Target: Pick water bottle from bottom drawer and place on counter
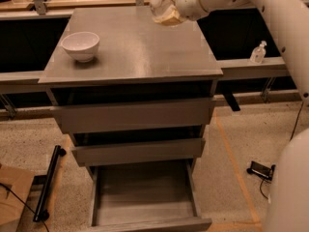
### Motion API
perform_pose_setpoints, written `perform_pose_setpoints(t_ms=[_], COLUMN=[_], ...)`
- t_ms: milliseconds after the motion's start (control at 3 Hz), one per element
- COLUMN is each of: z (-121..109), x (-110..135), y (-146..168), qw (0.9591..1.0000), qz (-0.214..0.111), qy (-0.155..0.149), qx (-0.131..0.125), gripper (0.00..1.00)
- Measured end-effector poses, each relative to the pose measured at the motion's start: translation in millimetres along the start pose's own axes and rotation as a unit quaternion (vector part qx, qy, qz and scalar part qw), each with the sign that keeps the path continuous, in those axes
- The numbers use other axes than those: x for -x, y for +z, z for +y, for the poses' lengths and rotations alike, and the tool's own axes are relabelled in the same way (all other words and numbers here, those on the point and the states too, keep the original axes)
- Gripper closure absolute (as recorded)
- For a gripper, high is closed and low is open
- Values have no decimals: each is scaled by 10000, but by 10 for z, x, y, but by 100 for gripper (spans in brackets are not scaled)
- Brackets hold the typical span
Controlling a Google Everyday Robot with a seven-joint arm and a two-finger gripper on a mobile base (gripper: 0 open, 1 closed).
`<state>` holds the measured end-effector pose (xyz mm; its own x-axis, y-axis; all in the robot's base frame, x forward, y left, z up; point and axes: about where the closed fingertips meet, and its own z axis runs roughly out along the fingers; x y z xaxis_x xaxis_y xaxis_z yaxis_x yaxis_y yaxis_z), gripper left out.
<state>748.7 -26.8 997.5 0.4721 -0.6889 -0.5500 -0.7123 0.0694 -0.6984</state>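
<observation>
water bottle [156, 3] in gripper [167, 13] abv counter [145, 50] rear (bowl [80, 45] well apart).

Gripper [166, 11], hanging over the back right corner of the desk [135, 52]: fingers [169, 17] blurring into a tan smear, clasping the water bottle [156, 3] and covering all but a clear rounded end
Arm [270, 13]: running out past the top and right edges
Bottom drawer [145, 197]: front being cropped by the lower edge, rear lying hidden under the middle drawer [140, 151]
Small bottle [258, 52] on the far ledge: showing too small to tell its top
Dark item [262, 169] on the floor: showing too small to identify
</observation>
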Motion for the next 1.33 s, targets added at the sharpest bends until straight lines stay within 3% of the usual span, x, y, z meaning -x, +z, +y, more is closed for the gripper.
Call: perform_pose_setpoints(t_ms=[333,667,1333], z=[-50,30,379], x=[-233,-463,-853], y=[246,453,680], qw=[9997,9996,9993], qz=[-81,-156,-165], qy=[-149,-81,316], qx=[-169,-207,-111], gripper=[100,83,35])
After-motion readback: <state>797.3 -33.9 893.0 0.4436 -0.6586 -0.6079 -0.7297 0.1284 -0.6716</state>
